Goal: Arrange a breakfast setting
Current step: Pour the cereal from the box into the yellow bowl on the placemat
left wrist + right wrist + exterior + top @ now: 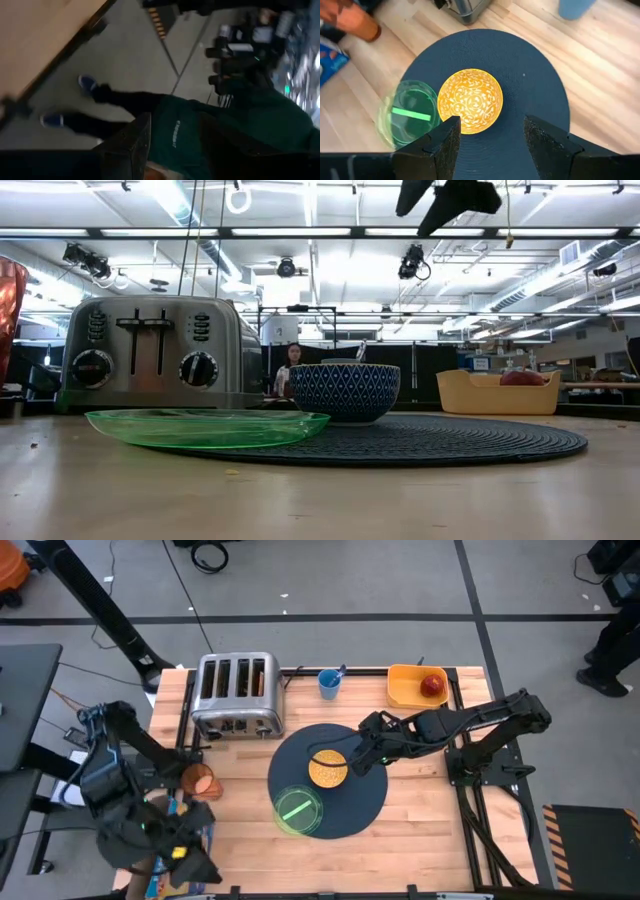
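Observation:
The dark-navy mat [350, 802] lies mid-table. On it stand the cereal bowl [327, 770], yellow inside, and the green plate [298, 810], which overhangs the mat's near left edge. My right gripper [492, 142] hangs open and empty above the bowl [470, 100]. My left gripper [186, 776] is raised near the orange tumbler [203, 781] left of the mat. The red apple [432, 685] lies in the yellow bin [405, 690]. A toast slice [262, 680] stands in a toaster slot. A thin handle [341, 671], perhaps the spoon, sticks out of the blue cup [329, 683]. My left gripper is part open and holds nothing. The tumbler [8, 310] stands on the table and looks tilted in the right wrist view [355, 21].
The silver toaster [235, 695] stands at the far left of the table. A blue box [330, 57] lies at the near left corner. A person in a green shirt [210, 135] stands by the table. Bare wood [420, 810] lies right of the mat.

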`<state>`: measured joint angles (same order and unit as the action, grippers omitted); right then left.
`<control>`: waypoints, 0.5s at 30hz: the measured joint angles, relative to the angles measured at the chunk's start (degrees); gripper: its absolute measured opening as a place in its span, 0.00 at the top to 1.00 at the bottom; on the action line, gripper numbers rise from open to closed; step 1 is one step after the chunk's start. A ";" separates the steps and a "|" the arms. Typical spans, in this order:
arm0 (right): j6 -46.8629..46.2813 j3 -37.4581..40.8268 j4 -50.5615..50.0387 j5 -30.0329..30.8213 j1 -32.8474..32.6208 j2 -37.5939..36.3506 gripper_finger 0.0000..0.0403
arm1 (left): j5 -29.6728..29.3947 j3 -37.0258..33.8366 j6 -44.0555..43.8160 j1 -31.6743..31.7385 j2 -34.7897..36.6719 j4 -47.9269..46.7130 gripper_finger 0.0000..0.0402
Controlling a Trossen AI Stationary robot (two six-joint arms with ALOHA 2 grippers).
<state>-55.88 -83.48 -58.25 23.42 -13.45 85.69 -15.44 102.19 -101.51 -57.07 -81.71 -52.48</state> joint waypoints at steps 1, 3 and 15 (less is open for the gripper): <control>1.58 0.00 0.19 0.04 0.00 0.24 0.45 | 0.01 0.00 -2.90 -0.70 -0.46 -0.06 0.59; 3.74 0.00 0.20 -0.03 -0.09 0.62 0.45 | 0.46 0.00 -7.64 -1.95 -1.02 2.08 0.59; 5.52 3.97 5.62 1.23 -2.42 1.35 0.45 | 10.66 0.02 -27.05 -6.92 2.53 -6.39 0.59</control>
<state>-50.37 -79.51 -52.63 24.66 -15.87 87.05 -4.78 102.21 -128.56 -63.99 -79.18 -58.87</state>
